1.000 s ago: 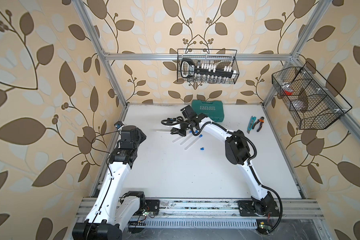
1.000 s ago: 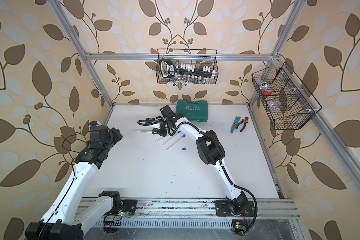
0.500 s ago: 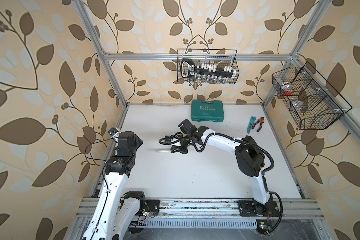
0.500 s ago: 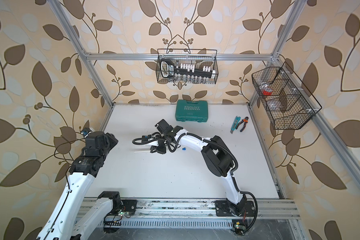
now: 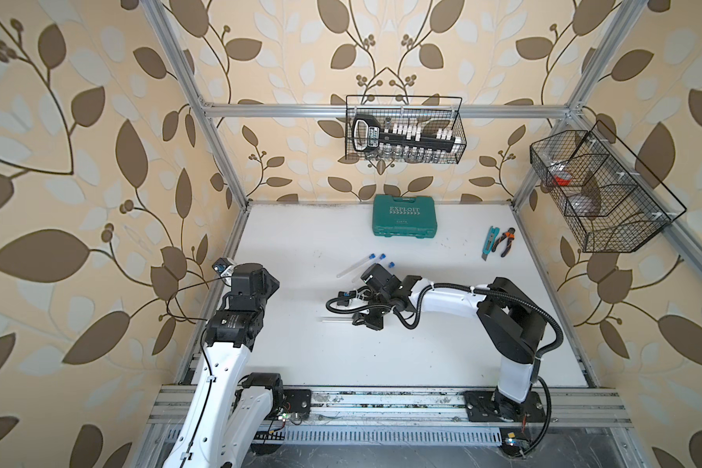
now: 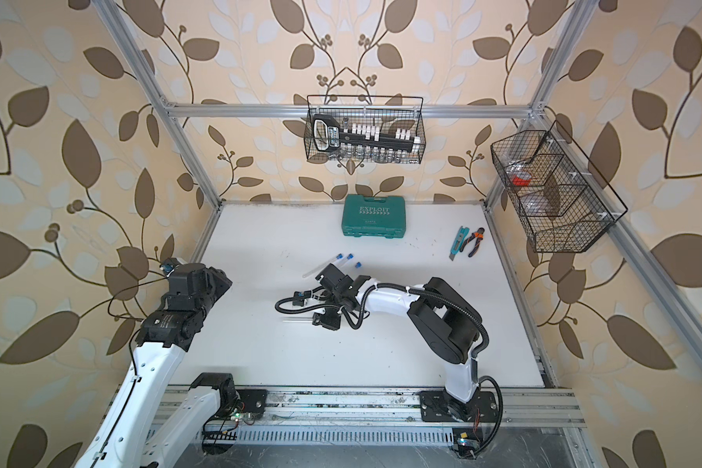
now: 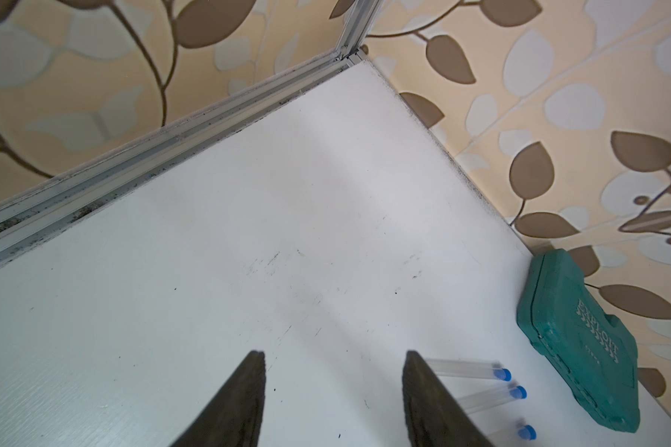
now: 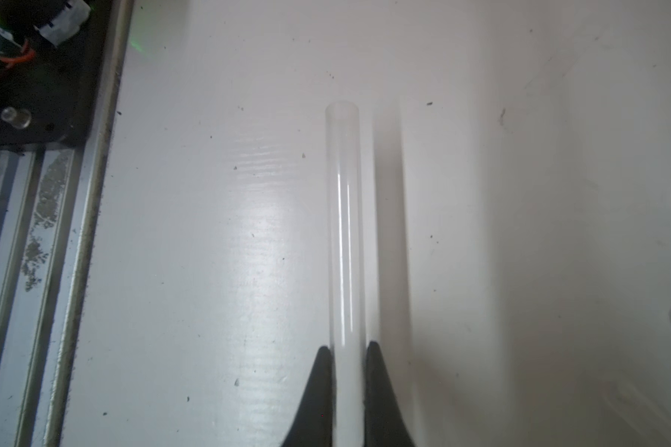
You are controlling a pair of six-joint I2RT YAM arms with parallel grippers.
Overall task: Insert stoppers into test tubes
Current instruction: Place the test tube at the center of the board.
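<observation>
Test tube [image 8: 344, 232] pinched between right fingers [image 8: 314, 394], left fingers [image 7: 233, 402] apart, empty, green case [image 5: 404, 221] lettered EXPLOIT

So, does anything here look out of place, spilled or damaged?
Nothing stands out. The test tube clamped in the right gripper has no stopper yet; no spill or break is visible.

- The near end of the held test tube [image 8: 345, 232] is cut off by the picture's edge, between the fingers of the right claw [image 8: 348, 345].
- The ends of two lying test tubes [image 7: 465, 367] are hidden behind a finger of the left claw [image 7: 334, 352].
- The third stopper [image 7: 526, 432] sits in a tube.
- The contents of the side basket [image 5: 625, 231] are too small to be identified.
</observation>
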